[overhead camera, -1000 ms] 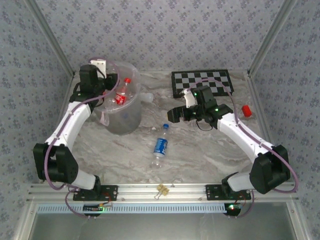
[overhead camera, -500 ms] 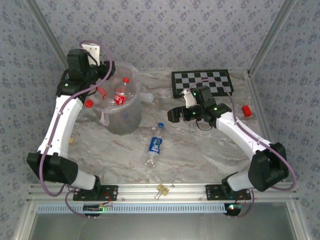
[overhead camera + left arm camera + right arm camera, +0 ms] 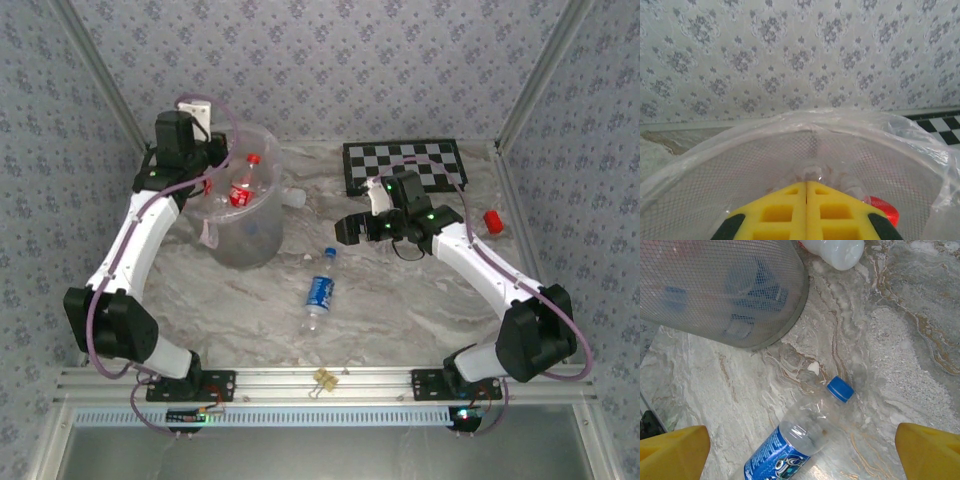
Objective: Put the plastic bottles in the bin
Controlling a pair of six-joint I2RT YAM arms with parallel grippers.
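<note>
The bin (image 3: pixel 245 245), a frosted round bucket, stands at the back left with a red-capped bottle (image 3: pixel 243 181) lying inside. My left gripper (image 3: pixel 212 178) hangs over the bin's left rim. In the left wrist view its yellow fingers (image 3: pixel 785 210) are pressed together, shut on nothing, above a clear bottle (image 3: pixel 821 175) inside the bin wall (image 3: pixel 840 120). A blue-labelled bottle (image 3: pixel 320 291) with a blue cap (image 3: pixel 840 389) lies on the table. My right gripper (image 3: pixel 348 228) hovers open above the blue-labelled bottle (image 3: pixel 805 437). A white bottle (image 3: pixel 293 197) lies beside the bin.
A black-and-white checkerboard (image 3: pixel 405 165) lies at the back right. A small loose red object (image 3: pixel 492 221) sits near the right edge. The bin's mesh-patterned wall (image 3: pixel 725 290) stands close to the left of the right gripper. Patterned walls close off the table.
My left gripper has shut its jaws. The left arm swung back to the left and has returned over the bin's rim. The right arm has stayed where it was.
</note>
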